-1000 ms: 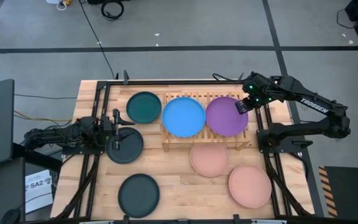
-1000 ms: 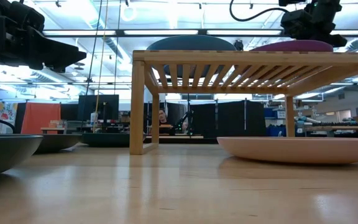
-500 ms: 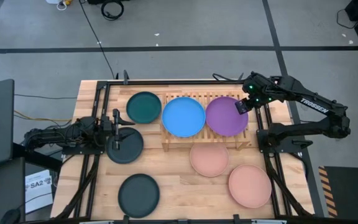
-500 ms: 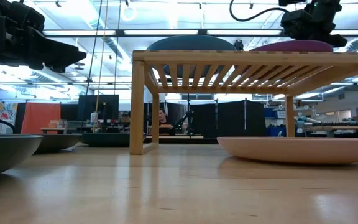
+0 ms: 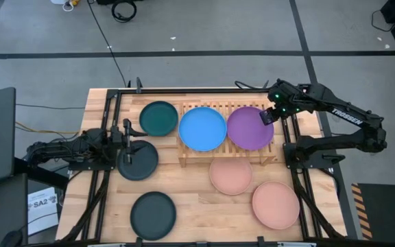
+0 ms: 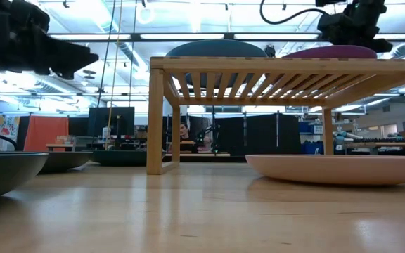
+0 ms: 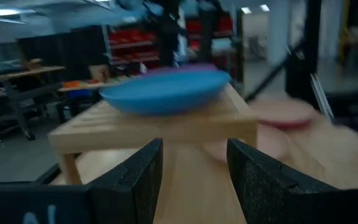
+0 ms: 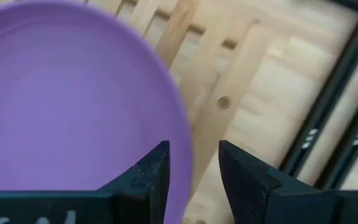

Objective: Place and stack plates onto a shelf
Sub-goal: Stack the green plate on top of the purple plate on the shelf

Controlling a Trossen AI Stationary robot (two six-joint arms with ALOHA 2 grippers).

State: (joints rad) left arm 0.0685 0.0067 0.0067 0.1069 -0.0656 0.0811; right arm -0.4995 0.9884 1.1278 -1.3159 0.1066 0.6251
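Since the earlier frame, nothing has visibly shifted. High view: right gripper (image 5: 268,116) over purple plate (image 5: 250,127), which lies on the shelf (image 5: 219,156) beside the blue plate (image 5: 202,128). Right wrist view: fingers (image 8: 146,177) parted, straddling the rim, gripping nothing. Left wrist view: left gripper (image 7: 194,177) open, empty.

Left pincer (image 5: 128,130) — slight shift

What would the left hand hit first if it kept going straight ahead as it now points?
Most likely the shelf: the left hand, fingers open, points at its near edge, with the blue plate on top. How much clear table lies before it is hard to judge.
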